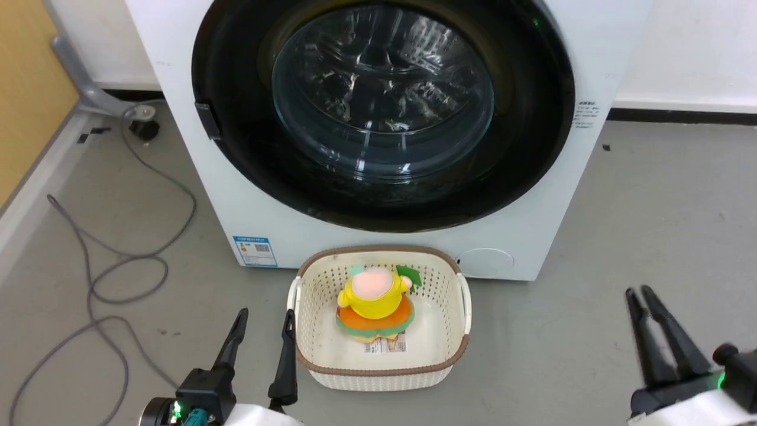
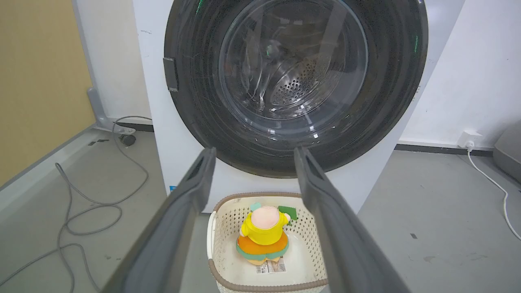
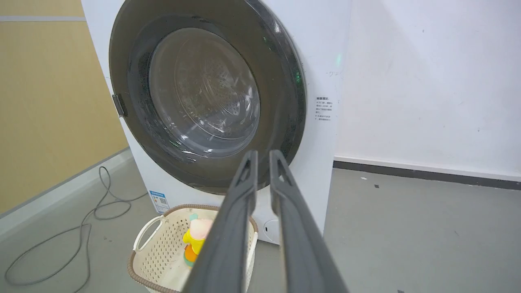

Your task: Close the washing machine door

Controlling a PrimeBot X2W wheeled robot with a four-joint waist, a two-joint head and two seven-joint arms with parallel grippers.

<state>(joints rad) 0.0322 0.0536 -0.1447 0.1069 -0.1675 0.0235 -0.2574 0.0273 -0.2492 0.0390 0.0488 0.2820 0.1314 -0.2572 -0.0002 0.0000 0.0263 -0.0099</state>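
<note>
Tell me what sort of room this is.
Likely a laundry corner or a test room: a white washer against a plain wall, a basket holding a plush toy on bare grey floor, loose cable beside it.

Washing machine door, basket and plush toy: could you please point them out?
washing machine door [image 1: 383, 94], head view, glass centre.
basket [image 1: 378, 373], head view, brown front rim.
plush toy [image 1: 375, 302], head view, yellow top.

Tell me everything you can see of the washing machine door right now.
The washing machine door is large and round: a glossy black ring around a bulging clear glass centre, through which the perforated steel drum shows. A small dark tab sits on its left edge. It lies flat against the white washing machine, apparently shut. The left gripper and right gripper are both well clear of it.
</note>
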